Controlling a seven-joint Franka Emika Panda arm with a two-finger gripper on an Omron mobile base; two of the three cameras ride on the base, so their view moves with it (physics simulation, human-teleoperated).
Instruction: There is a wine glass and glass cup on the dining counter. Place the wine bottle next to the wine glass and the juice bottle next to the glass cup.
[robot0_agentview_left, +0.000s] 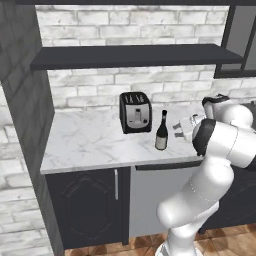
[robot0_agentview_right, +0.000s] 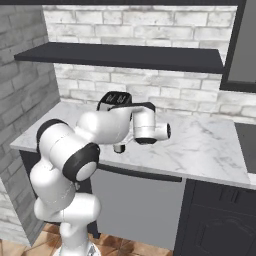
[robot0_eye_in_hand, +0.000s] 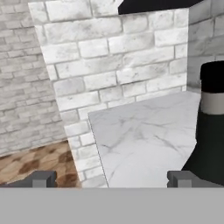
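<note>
The wine bottle (robot0_agentview_left: 161, 131), slim and dark with a pale label, stands upright on the marble wall counter (robot0_agentview_left: 85, 140), in front and to the right of the toaster. My gripper (robot0_agentview_left: 178, 131) hovers just to its right at label height, pointing at it, with a small gap between them. In the hand view the bottle (robot0_eye_in_hand: 212, 127) fills the right edge, next to the right fingertip (robot0_eye_in_hand: 181, 178). The gripper (robot0_eye_in_hand: 111, 179) is open and holds nothing. In the right base view my arm covers most of the bottle. The wine glass, glass cup, juice bottle and dining counter are out of view.
A black toaster (robot0_agentview_left: 135, 112) (robot0_agentview_right: 114, 100) stands near the brick wall behind the bottle. A dark shelf (robot0_agentview_left: 130, 55) runs above the counter. A grey brick pillar (robot0_agentview_left: 25, 100) bounds the counter's left end. A dark cooktop (robot0_agentview_right: 246, 142) lies at the far right.
</note>
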